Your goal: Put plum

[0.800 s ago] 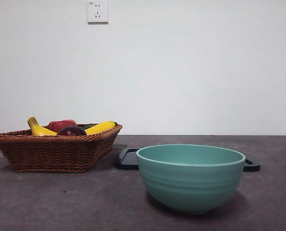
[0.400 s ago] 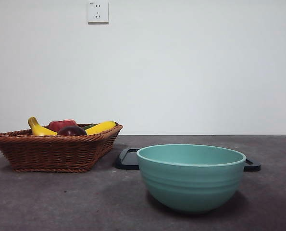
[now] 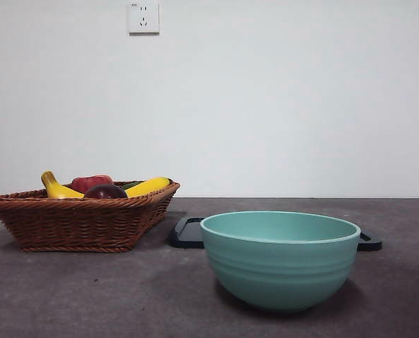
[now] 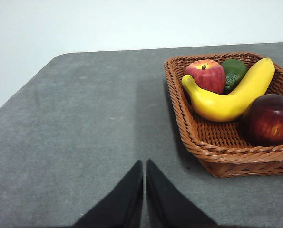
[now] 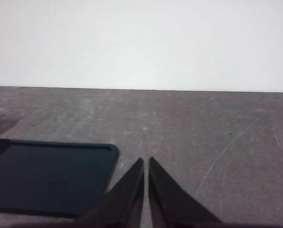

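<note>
— Where is the plum?

— The plum (image 4: 269, 118) lies in the wicker basket (image 4: 217, 147), touching the banana (image 4: 229, 97). My left wrist view also shows the red apple (image 4: 205, 75); the front view shows the teal bowl (image 3: 279, 260).

— And your claws?

— My left claw (image 4: 144, 166) and right claw (image 5: 146, 164) are both closed, empty, above the tabletop (image 4: 84, 123). A dark tray (image 5: 46, 175) lies near the right.

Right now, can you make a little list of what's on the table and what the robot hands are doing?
plum: in the basket, untouched
other fruit: banana, red apple, a green fruit
bowl: teal, on the table, beside the basket
tray: dark, flat, behind the bowl
left gripper: shut, holding nothing, near the basket
right gripper: shut, holding nothing, by the tray
</note>
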You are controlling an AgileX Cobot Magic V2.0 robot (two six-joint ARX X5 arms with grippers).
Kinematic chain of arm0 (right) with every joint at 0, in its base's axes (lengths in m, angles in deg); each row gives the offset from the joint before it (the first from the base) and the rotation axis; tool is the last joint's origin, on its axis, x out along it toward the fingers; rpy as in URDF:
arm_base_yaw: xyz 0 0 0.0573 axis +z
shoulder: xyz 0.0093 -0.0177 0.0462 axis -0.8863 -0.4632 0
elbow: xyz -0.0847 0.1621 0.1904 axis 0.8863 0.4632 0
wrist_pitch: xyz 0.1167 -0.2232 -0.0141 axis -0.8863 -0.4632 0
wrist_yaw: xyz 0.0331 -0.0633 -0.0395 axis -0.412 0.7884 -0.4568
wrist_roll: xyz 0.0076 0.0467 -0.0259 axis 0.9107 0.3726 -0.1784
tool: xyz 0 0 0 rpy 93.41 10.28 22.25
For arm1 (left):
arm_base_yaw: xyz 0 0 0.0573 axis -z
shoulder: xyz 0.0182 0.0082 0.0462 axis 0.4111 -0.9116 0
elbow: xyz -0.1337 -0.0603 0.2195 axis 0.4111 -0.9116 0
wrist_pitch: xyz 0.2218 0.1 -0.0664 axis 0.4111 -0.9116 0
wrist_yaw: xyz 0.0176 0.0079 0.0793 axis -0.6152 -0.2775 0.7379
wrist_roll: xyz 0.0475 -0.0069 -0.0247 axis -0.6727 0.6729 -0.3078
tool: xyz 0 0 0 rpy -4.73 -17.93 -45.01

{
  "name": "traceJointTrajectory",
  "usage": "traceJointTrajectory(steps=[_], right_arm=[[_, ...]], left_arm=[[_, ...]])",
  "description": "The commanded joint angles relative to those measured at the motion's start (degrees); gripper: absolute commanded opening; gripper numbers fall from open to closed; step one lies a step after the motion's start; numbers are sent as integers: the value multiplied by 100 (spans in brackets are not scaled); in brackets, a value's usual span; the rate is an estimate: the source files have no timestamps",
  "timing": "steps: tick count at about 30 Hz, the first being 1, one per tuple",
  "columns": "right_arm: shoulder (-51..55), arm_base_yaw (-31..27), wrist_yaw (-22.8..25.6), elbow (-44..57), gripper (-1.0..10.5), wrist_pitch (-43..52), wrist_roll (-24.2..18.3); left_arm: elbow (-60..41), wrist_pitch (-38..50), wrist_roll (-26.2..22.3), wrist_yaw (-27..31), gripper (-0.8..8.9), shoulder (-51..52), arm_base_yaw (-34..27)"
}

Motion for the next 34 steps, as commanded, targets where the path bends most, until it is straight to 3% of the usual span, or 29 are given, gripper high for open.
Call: traceJointTrajectory(steps=[1,14,34], right_arm=[[35,-7,28,122,5,81,81],[35,-7,284,173,5,-863,184],[35,-7,282,166,5,-710,249]], left_arm=[[-118,-46,15,17,9,13,-15],[-118,-46,15,15,9,13,-13],[-118,-44,13,17,9,13,-13]])
